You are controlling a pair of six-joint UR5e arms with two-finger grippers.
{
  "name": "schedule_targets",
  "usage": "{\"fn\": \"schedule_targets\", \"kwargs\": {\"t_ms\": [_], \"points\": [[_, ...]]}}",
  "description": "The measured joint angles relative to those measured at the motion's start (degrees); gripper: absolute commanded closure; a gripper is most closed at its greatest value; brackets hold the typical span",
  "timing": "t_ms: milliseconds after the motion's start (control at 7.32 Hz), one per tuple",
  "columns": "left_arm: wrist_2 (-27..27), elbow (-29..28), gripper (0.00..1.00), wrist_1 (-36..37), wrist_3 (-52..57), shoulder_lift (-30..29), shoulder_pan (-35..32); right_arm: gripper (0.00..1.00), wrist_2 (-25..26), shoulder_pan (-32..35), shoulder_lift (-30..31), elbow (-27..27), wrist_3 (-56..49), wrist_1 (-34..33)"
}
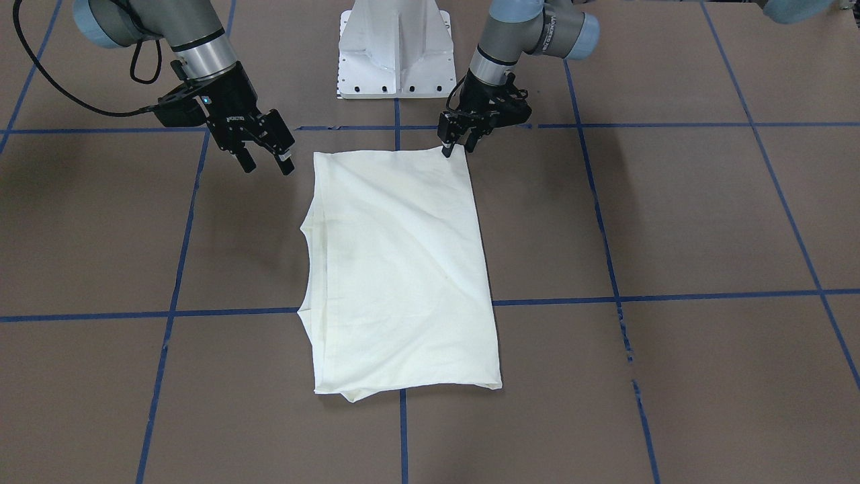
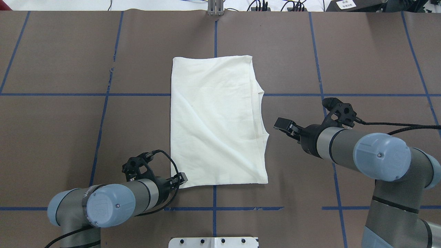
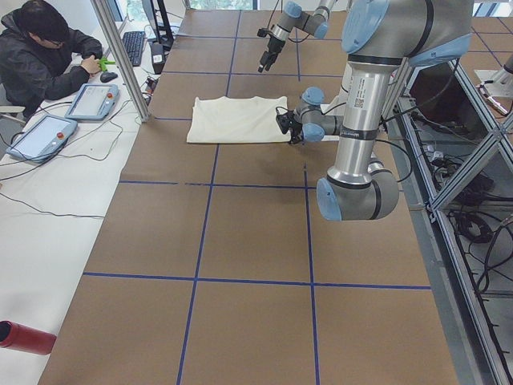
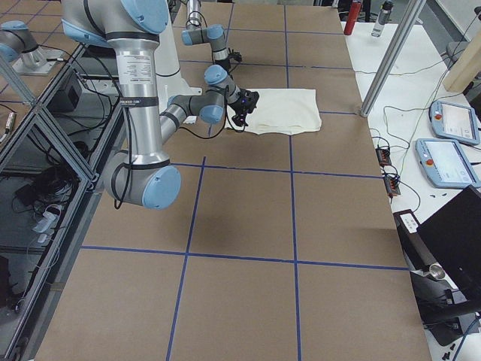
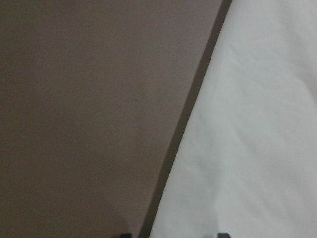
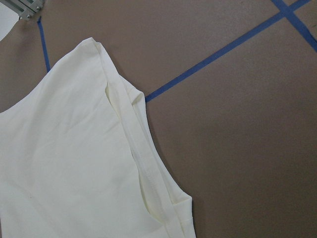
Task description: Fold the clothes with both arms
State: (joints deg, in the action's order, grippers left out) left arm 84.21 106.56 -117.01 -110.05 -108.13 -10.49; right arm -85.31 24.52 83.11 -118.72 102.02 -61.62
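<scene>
Brown worktop (image 1: 672, 222) (blue tape (image 1: 672, 297) grid) carries the folded shirt (image 1: 403, 269); right claw (image 1: 268, 165) hangs spread, empty; left claw (image 1: 457, 149), spread, straddles its corner.

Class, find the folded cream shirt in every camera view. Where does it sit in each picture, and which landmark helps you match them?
Front-facing: shirt at centre.
Overhead: shirt at centre, slightly high.
Exterior left: shirt upper middle, small.
Exterior right: shirt upper middle, small.
Left wrist: shirt fills the right side.
Right wrist: shirt at lower left.
Landmark: the blue tape line passing under it, seen everywhere except the left wrist.
</scene>
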Motion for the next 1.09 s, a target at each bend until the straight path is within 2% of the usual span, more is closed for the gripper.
{"fn": "schedule_targets", "kwargs": {"t_ms": [137, 273, 410, 546, 819, 1092], "points": [[0.0, 0.0, 0.58, 0.0, 0.0, -0.1, 0.2, 0.01, 0.2, 0.0, 0.0, 0.0, 0.0, 0.1], [-0.5, 0.0, 0.94, 0.0, -0.2, -0.1, 0.3, 0.01, 0.6, 0.0, 0.0, 0.1, 0.0, 0.1], [-1.7, 0.0, 1.0, 0.0, -0.2, -0.2, 0.5, 0.01, 1.0, 0.0, 0.0, 0.1, 0.0, 0.1], [-2.7, 0.0, 1.0, 0.0, 0.0, -0.2, 0.7, 0.01, 1.2, 0.0, 0.0, 0.1, 0.0, 0.1], [-3.5, 0.6, 1.0, 0.0, 0.3, -0.2, 0.8, 0.21, 1.3, -0.4, -0.2, 0.3, 1.1, 0.1], [-3.6, 1.2, 1.0, 0.0, 0.4, -0.2, 0.7, 0.19, 1.5, -2.2, -2.3, 0.5, 6.9, -1.3]]}}
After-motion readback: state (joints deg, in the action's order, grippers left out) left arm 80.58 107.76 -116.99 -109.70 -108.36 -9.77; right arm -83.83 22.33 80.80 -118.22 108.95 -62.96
